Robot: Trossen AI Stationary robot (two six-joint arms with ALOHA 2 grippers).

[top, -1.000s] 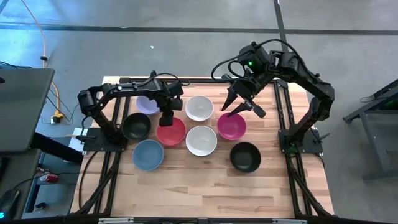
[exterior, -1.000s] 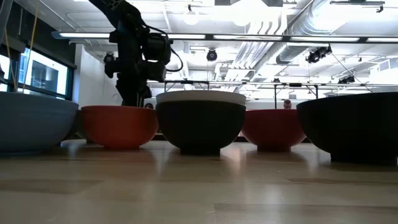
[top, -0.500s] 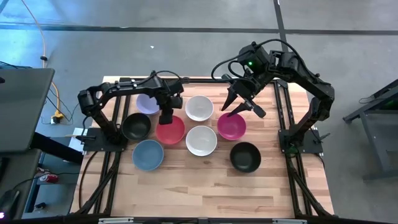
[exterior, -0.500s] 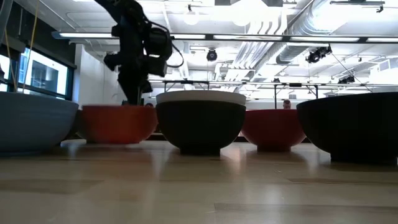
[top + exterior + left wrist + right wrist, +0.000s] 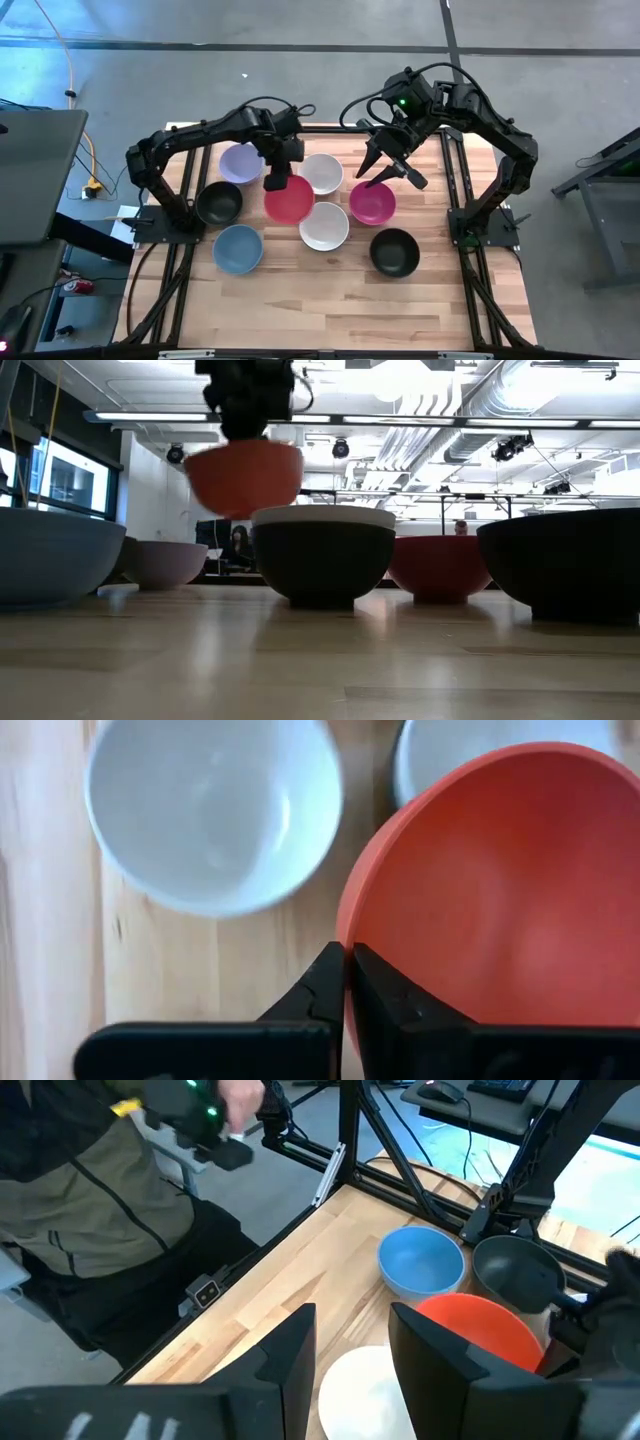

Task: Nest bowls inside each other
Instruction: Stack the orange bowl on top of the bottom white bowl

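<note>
A red bowl [image 5: 290, 199] hangs in the air over the middle of the table, with my left gripper [image 5: 273, 184] shut on its rim. In the low view the red bowl [image 5: 243, 476] floats above the tabletop. Resting on their bases are a lavender bowl [image 5: 240, 162], two white bowls [image 5: 321, 172] [image 5: 324, 226], two black bowls [image 5: 219, 203] [image 5: 394, 252], a blue bowl [image 5: 238, 249] and a magenta bowl [image 5: 372, 204]. My right gripper [image 5: 386, 172] hovers open above the magenta bowl's far rim, touching nothing. My left gripper pinches the red bowl's rim [image 5: 344, 942] on its far side, one finger [image 5: 385, 995] inside the bowl and one finger [image 5: 318, 992] outside. The fingers come steeply from above. The bowl hangs below them, tilted, clear of the table.
The bowls stand close together around the table's middle; bare wood lies along the near edge [image 5: 330, 310]. In the right wrist view a person in a dark jacket [image 5: 100, 1190] sits beyond the table's edge.
My left gripper has risen with the red bowl and drifted a little toward the far right. The bowl, which stood on the table between the black and white bowls, now hangs clear of it, partly over the white bowls.
</note>
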